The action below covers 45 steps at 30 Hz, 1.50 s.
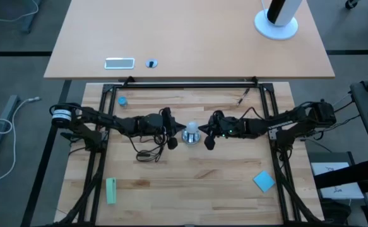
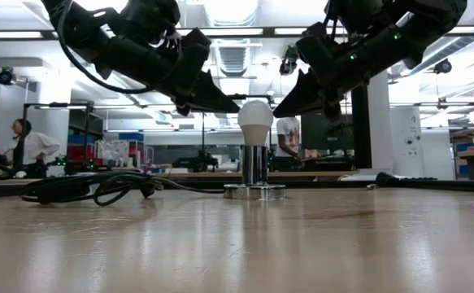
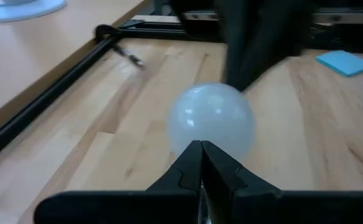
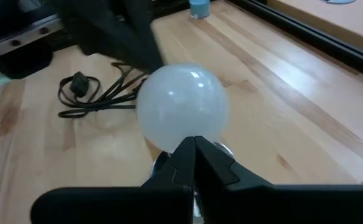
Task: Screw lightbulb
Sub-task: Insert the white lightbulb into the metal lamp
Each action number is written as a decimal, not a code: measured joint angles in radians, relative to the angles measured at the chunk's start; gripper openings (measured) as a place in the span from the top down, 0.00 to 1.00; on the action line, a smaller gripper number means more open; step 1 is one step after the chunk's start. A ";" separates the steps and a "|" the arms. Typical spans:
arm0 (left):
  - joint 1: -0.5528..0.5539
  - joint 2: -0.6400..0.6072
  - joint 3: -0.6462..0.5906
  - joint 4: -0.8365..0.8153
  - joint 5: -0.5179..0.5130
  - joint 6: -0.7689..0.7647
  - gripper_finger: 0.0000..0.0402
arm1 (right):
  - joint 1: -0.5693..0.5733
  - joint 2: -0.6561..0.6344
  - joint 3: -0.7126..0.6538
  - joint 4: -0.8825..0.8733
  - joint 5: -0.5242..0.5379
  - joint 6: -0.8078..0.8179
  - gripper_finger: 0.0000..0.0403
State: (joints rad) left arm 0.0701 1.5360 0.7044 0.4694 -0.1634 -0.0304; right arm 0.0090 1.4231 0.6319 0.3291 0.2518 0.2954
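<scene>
A frosted lightbulb (image 2: 255, 122) stands upright in its shiny silver socket (image 2: 254, 176) at the middle of the wooden table (image 1: 190, 183), flanked by two robot arms. The left gripper (image 2: 227, 105) and the right gripper (image 2: 284, 108) hover just beside the glass head on opposite sides — each with its fingers pressed together, holding nothing.

The risk lies in that closeness. With both fingertip pairs together and pointed at the glass, any inward drift would likely shove the bulb instead of gripping it, tipping the free-standing socket or dragging it along by its black cord (image 1: 151, 151). Whether the bulb is fully threaded cannot be told — a loosely seated bulb could topple out at a nudge.
</scene>
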 joint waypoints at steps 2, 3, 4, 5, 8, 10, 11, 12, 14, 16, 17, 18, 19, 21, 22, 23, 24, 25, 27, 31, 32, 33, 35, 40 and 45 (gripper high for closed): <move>0.002 0.000 0.000 0.000 -0.020 -0.004 1.00 | 0.002 0.000 0.000 0.004 -0.011 0.000 1.00; 0.003 0.000 0.000 -0.002 -0.021 -0.004 1.00 | 0.003 0.000 0.000 0.005 -0.012 0.000 1.00; 0.004 0.000 0.000 -0.003 -0.021 -0.004 1.00 | 0.003 0.000 0.000 0.005 -0.013 0.000 1.00; 0.005 0.000 0.000 -0.003 -0.021 -0.004 1.00 | 0.005 0.000 0.000 0.005 -0.016 0.000 1.00; 0.007 0.000 0.000 -0.010 -0.021 -0.005 1.00 | 0.009 0.000 0.000 0.009 -0.026 0.007 1.00; 0.007 0.000 0.000 -0.023 -0.021 -0.005 1.00 | 0.013 0.000 0.000 0.008 -0.025 0.011 1.00; 0.007 0.000 0.000 -0.028 -0.026 -0.005 1.00 | 0.013 0.000 0.000 0.004 -0.025 0.011 1.00; 0.007 0.000 0.000 -0.035 -0.030 -0.005 1.00 | 0.014 0.000 0.000 -0.004 -0.025 0.015 1.00; 0.007 -0.010 0.000 -0.061 -0.031 -0.010 1.00 | 0.013 0.000 0.000 -0.022 -0.023 0.026 1.00; 0.004 -0.022 0.000 -0.077 -0.033 -0.029 1.00 | 0.013 0.000 0.000 -0.045 -0.021 0.036 1.00; 0.001 -0.030 0.000 -0.093 -0.029 -0.042 1.00 | 0.013 0.000 0.000 -0.053 -0.018 0.042 1.00; -0.001 -0.034 0.000 -0.096 -0.003 -0.053 1.00 | 0.013 0.000 0.000 -0.061 -0.018 0.045 1.00; -0.002 -0.035 0.000 -0.093 0.042 -0.059 1.00 | 0.013 0.000 0.000 -0.063 -0.017 0.045 1.00; -0.004 -0.035 0.000 -0.095 0.126 -0.062 1.00 | 0.013 0.000 0.000 -0.063 0.002 0.045 1.00; -0.005 -0.032 0.000 -0.094 0.141 -0.065 1.00 | 0.012 0.000 0.000 -0.063 0.022 0.042 1.00; -0.005 -0.024 0.000 -0.083 0.147 -0.065 1.00 | 0.011 0.000 0.000 -0.063 0.044 0.039 1.00; -0.004 -0.019 0.000 -0.079 0.146 -0.065 1.00 | 0.008 0.000 0.000 -0.061 0.065 0.031 1.00; -0.004 -0.014 0.000 -0.083 0.145 -0.065 1.00 | 0.005 0.000 0.000 -0.059 0.073 0.022 1.00; -0.004 0.001 0.000 -0.060 0.118 -0.064 1.00 | -0.001 0.000 0.001 -0.041 0.080 0.008 1.00; -0.004 0.012 0.000 -0.039 0.054 -0.064 1.00 | -0.006 0.000 0.001 -0.006 0.076 -0.015 1.00; -0.003 0.014 0.000 -0.037 0.046 -0.064 1.00 | -0.006 0.000 0.001 0.000 0.063 -0.017 1.00; -0.003 0.014 0.000 -0.037 0.040 -0.064 1.00 | -0.007 0.000 0.001 0.005 0.057 -0.017 1.00; -0.003 0.014 0.000 -0.039 0.024 -0.064 1.00 | -0.007 0.000 0.001 0.009 0.040 -0.017 1.00; -0.003 0.014 0.000 -0.033 0.011 -0.064 1.00 | -0.003 0.000 0.001 0.010 0.027 -0.009 1.00; -0.002 0.015 -0.002 -0.018 -0.030 -0.067 1.00 | 0.006 -0.001 0.000 0.015 -0.021 0.021 1.00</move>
State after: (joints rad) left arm 0.0685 1.5509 0.7029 0.4512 -0.1931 -0.0973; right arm 0.0153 1.4223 0.6323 0.3440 0.2303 0.3166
